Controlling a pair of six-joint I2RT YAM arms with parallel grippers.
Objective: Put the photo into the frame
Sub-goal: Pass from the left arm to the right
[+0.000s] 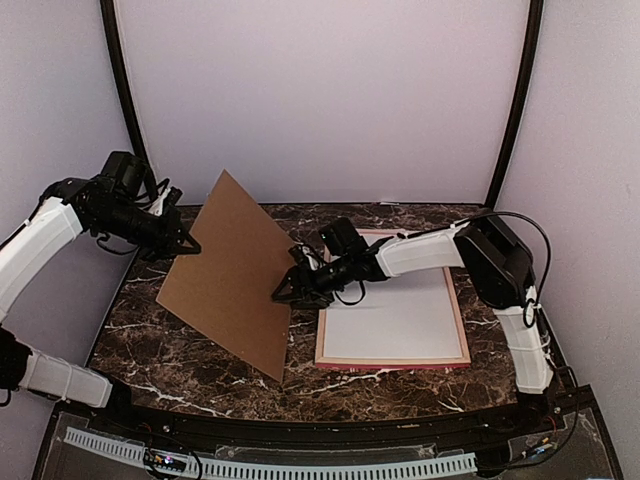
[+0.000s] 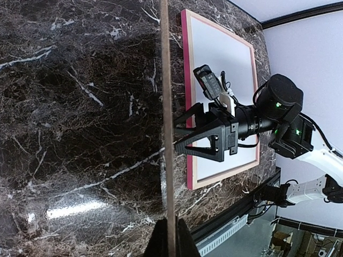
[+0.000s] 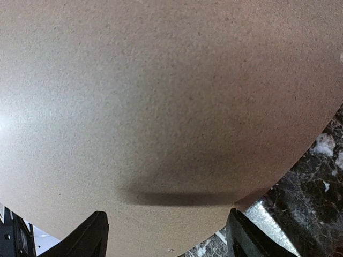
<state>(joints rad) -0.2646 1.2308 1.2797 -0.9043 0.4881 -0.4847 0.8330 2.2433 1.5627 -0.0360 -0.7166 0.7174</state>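
The frame (image 1: 462, 322) lies flat on the table's right half, pale peach-wood back up, with a pink edge showing (image 2: 185, 80). A plain white sheet (image 1: 395, 320), seemingly the photo's white back, fills it (image 2: 220, 53); no printed side shows. My left gripper (image 1: 188, 245) is shut on the edge of a brown cardboard backing board (image 1: 225, 275) and holds it tilted on edge, left of the frame (image 2: 170, 235). My right gripper (image 1: 285, 290) is open, its fingertips at the board's face (image 3: 166, 214). The board (image 3: 161, 107) fills the right wrist view and shows edge-on in the left wrist view (image 2: 168, 134).
The dark marble table (image 1: 180, 365) lies under everything. Its black front rail (image 1: 330, 440) runs along the near edge. White walls and black posts close in the back and sides. My right arm (image 1: 430, 250) stretches over the frame's upper part.
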